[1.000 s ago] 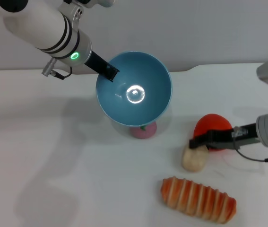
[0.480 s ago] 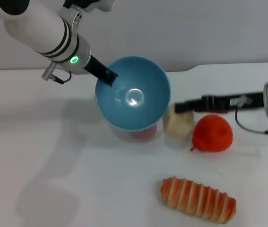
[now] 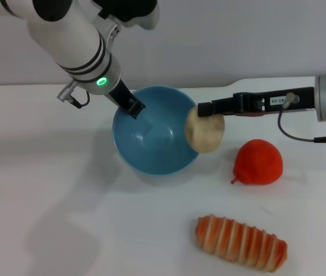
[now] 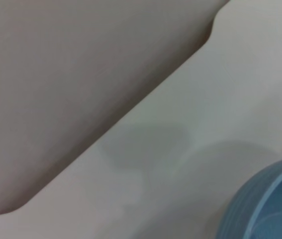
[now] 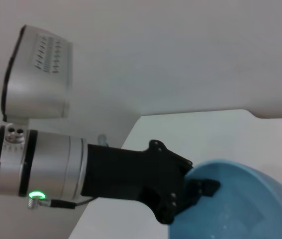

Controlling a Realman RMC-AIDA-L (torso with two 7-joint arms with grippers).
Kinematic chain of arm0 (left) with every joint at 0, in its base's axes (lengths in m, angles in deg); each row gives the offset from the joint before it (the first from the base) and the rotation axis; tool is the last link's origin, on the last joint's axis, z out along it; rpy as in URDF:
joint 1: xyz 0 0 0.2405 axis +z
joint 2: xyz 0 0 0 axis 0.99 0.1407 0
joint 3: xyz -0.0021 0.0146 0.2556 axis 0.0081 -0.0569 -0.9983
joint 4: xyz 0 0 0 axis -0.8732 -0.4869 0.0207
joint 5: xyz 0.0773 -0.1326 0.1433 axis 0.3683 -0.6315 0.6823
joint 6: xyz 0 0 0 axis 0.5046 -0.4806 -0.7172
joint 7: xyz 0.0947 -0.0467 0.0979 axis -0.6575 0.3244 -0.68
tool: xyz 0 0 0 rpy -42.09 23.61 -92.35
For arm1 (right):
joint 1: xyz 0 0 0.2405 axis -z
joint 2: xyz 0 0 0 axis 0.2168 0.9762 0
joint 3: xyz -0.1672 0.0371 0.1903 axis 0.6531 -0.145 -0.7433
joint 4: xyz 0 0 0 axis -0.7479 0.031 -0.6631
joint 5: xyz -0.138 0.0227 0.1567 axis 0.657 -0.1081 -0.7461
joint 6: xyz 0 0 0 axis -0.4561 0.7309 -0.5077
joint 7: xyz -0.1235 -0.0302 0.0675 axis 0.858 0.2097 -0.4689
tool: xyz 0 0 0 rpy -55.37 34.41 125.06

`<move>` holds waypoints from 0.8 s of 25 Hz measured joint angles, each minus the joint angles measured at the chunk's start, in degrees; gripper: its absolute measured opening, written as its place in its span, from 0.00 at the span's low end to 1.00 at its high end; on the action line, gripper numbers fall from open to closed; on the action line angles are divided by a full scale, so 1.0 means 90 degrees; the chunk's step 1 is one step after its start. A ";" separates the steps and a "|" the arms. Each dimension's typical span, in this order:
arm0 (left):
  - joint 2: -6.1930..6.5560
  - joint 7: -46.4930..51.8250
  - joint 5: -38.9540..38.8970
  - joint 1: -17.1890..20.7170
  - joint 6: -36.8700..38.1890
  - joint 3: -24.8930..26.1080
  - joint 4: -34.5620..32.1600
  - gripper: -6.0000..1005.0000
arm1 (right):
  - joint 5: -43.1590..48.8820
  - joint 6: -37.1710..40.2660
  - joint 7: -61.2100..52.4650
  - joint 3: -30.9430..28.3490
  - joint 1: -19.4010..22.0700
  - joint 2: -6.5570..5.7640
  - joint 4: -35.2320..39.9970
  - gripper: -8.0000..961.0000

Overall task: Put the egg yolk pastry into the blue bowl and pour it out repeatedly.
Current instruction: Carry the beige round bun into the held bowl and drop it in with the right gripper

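We see our right gripper (image 3: 204, 109) reaching in from the right, its fingers closed on the egg yolk pastry (image 3: 204, 131), which hangs just below the fingertips. The pastry sits over the right-hand rim of the blue bowl (image 3: 151, 141), partly inside its outline and clear of the tabletop (image 3: 48, 195).

Our left gripper (image 3: 133, 107) comes down from the upper left and has its fingers clamped on the bowl's far-left rim; the right wrist view shows the same grip (image 5: 190, 191) on the bowl's edge (image 5: 240, 199). The bowl looks close to level, opening upward.

To the right of the bowl a red fruit (image 3: 258, 162) lies on the tabletop, and nearer us a striped bread loaf (image 3: 241, 242).
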 joint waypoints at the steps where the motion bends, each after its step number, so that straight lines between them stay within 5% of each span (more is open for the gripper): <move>1: -0.0001 0.0000 -0.0006 -0.0001 -0.0006 -0.0002 0.0000 0.01 | -0.0028 -0.0014 -0.0001 0.0004 -0.0006 0.0010 0.0010 0.19; 20: 0.0000 -0.0067 -0.0214 0.0036 -0.0265 -0.0007 0.0107 0.01 | -0.0121 -0.0911 0.0294 0.0183 -0.0386 0.0037 -0.0586 0.04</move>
